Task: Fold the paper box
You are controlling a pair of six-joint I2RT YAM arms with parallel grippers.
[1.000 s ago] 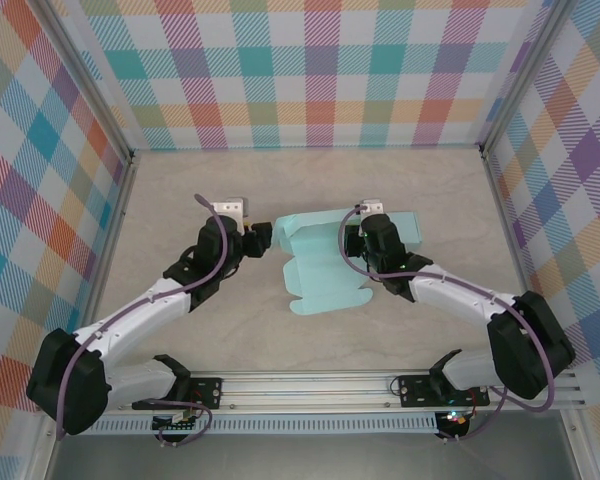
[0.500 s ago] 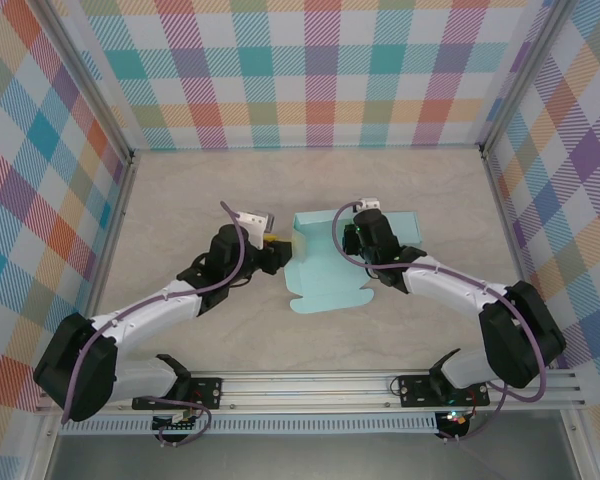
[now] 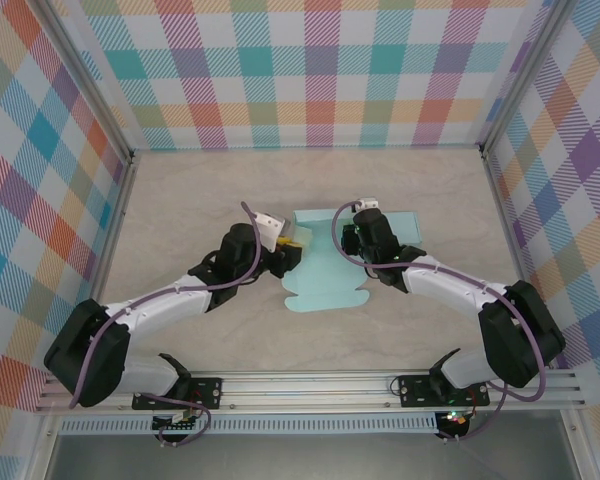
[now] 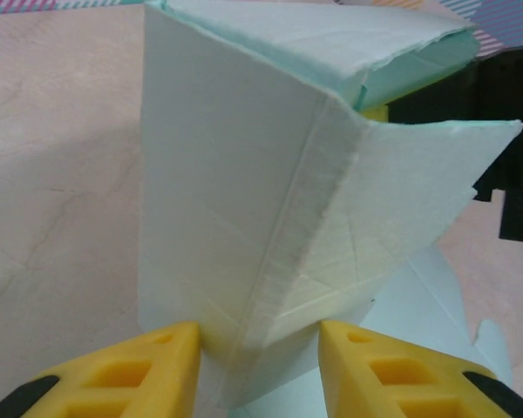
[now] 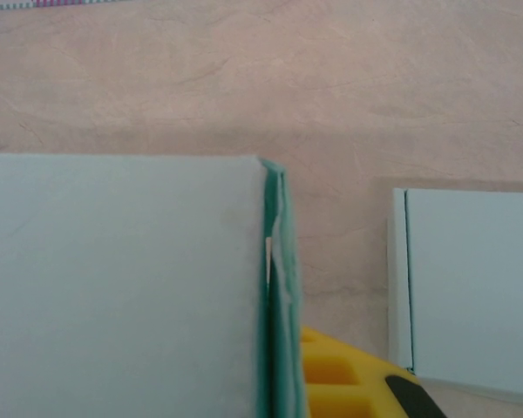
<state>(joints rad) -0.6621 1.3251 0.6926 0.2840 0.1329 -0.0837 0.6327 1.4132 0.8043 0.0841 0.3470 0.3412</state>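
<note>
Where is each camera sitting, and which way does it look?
Top camera: above and behind, looking down at the table; left arm and right arm reach the paper box.
Left wrist camera: on the left arm, facing a folded box corner between its yellow fingers.
Right wrist camera: on the right arm, looking along a box wall beside one yellow finger.
Shared: all see the box.
</note>
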